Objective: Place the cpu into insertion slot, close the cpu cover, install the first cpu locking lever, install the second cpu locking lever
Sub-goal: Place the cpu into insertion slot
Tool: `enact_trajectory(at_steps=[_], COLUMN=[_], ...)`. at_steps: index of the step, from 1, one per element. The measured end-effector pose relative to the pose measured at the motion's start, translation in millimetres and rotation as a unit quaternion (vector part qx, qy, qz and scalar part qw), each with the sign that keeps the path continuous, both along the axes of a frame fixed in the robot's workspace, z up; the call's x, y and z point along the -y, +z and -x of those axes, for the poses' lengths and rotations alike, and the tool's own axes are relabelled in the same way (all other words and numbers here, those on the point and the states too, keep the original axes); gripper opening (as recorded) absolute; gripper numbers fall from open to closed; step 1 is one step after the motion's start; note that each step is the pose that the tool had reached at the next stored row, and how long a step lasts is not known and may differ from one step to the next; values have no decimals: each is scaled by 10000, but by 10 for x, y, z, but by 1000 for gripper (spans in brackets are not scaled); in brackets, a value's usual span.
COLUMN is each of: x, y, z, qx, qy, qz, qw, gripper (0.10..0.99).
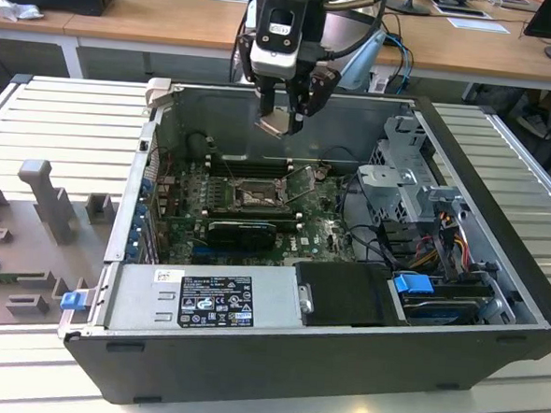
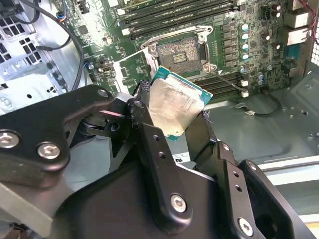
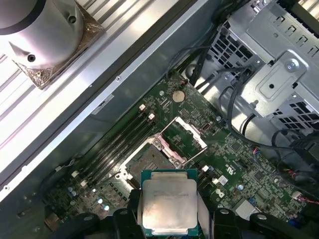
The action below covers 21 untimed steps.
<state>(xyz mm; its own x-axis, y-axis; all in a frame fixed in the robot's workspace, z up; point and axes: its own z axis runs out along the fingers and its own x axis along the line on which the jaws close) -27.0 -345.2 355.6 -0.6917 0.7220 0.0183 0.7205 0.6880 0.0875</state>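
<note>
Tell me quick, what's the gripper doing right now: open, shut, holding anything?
Gripper: shut on the cpu, which hangs in the air, not yet in the insertion slot.

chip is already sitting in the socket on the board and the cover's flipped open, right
No: the chip isn't in the socket. The gripper holds it between its jaws above the board, as the second wrist view shows, and the socket lies bare. The cover is flipped open, as you said.
</note>
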Motion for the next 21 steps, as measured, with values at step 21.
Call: enact_trajectory(at_steps=[21], x=[0], y=[-80], z=[0], qx=[0], qy=[-614], qz=[1], qw=[9981], gripper=[533])
